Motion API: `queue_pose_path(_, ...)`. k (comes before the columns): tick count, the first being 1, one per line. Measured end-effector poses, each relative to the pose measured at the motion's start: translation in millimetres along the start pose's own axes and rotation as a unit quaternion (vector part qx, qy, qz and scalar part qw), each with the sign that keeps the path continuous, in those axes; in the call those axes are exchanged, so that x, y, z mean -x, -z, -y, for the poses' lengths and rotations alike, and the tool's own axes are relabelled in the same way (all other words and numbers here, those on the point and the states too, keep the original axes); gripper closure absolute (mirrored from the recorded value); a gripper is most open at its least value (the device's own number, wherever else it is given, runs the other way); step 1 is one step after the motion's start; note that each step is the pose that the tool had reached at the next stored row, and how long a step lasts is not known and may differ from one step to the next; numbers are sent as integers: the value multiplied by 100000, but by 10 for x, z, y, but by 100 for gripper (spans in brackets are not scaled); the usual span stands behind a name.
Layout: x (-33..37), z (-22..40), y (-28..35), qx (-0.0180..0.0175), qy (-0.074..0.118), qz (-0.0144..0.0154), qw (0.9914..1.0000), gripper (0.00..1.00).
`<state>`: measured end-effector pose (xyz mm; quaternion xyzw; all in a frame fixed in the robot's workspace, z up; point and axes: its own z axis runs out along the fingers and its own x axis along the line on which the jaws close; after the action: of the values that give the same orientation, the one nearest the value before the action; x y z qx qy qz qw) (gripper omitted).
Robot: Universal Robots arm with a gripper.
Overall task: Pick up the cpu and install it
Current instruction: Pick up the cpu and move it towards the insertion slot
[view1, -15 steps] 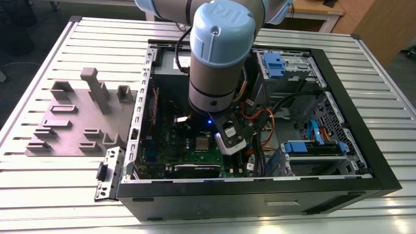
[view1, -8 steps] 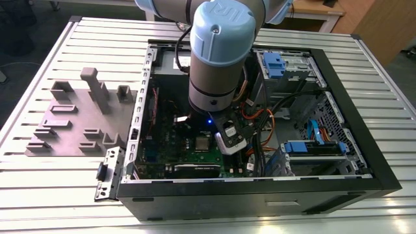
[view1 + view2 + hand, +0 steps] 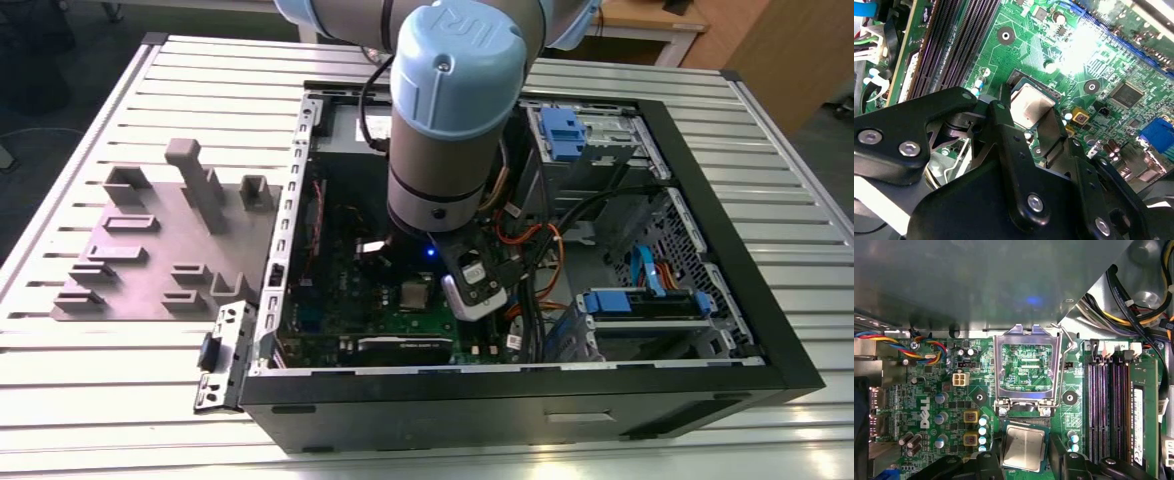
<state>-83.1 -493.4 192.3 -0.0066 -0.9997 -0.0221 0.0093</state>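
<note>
Silver-grey cpu (image 3: 1024,445) — one, held over socket on green motherboard (image 3: 1079,425), just beside one load frame (image 3: 1026,365) swung open. One gripper (image 3: 1026,457) clamped on cpu: two fingers (image 3: 1056,452) against opposite edges. Four memory slots (image 3: 1109,410) near. One cpu edge hidden behind black gripper body — socket mostly covered.

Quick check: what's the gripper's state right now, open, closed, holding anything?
Gripper: at the cpu on the motherboard; it is closed, gripping the chip.
</note>
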Motion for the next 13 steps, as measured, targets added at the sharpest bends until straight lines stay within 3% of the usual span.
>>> queue_pose_path(13, 38, 0, -5, 2, 4, 3, 100000, 56)
